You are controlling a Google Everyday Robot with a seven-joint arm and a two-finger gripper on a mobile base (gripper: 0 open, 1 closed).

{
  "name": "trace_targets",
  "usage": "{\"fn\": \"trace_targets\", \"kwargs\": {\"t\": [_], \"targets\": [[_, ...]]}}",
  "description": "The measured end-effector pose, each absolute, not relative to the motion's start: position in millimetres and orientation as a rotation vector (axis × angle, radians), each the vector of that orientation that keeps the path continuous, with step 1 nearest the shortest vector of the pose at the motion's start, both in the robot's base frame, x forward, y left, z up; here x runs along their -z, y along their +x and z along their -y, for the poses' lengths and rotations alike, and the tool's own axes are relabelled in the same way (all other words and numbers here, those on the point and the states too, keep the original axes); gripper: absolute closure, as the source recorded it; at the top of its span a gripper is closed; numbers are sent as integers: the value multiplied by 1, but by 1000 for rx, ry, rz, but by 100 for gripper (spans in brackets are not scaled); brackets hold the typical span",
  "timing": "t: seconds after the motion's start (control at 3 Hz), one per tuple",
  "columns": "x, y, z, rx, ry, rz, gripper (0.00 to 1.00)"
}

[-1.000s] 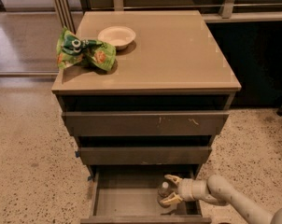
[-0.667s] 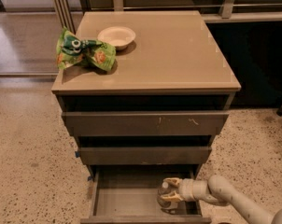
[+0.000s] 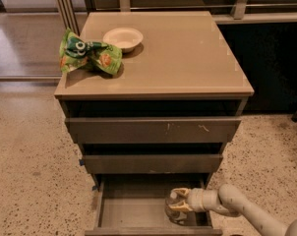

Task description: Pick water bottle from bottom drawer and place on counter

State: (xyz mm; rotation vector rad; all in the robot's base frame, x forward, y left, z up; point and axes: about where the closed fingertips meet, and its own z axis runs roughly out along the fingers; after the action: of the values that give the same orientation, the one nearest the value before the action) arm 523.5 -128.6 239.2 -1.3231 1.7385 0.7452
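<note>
The bottom drawer [image 3: 133, 208] is pulled open at the foot of the grey-brown cabinet. The water bottle [image 3: 172, 209], clear plastic, stands in the drawer's right part. My gripper [image 3: 178, 200] reaches in from the lower right on a white arm, its fingers on either side of the bottle and closed against it. The bottle's cap is in view just left of the upper fingertip. The counter [image 3: 188, 58] is the tan top of the cabinet, far above the gripper.
A white bowl [image 3: 123, 37] and a crumpled green snack bag [image 3: 88, 57] lie on the counter's back left. Two upper drawers [image 3: 153, 130] stand slightly open above the bottom one, overhanging it. Speckled floor lies on both sides.
The gripper has shifted slightly left and settled around the bottle, its fingers closing in on it. The bottle stays in the drawer.
</note>
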Motion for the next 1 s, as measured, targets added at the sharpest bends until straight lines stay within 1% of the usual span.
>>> {"fn": "trace_targets", "kwargs": {"t": [0.33,0.67,1.0], "targets": [[-239,523,129,-745,-1323,-1738,100],[-255,518,126,-744,-1315,-1738,100],[-312,512,126,-728,-1287,-1741,100]]}}
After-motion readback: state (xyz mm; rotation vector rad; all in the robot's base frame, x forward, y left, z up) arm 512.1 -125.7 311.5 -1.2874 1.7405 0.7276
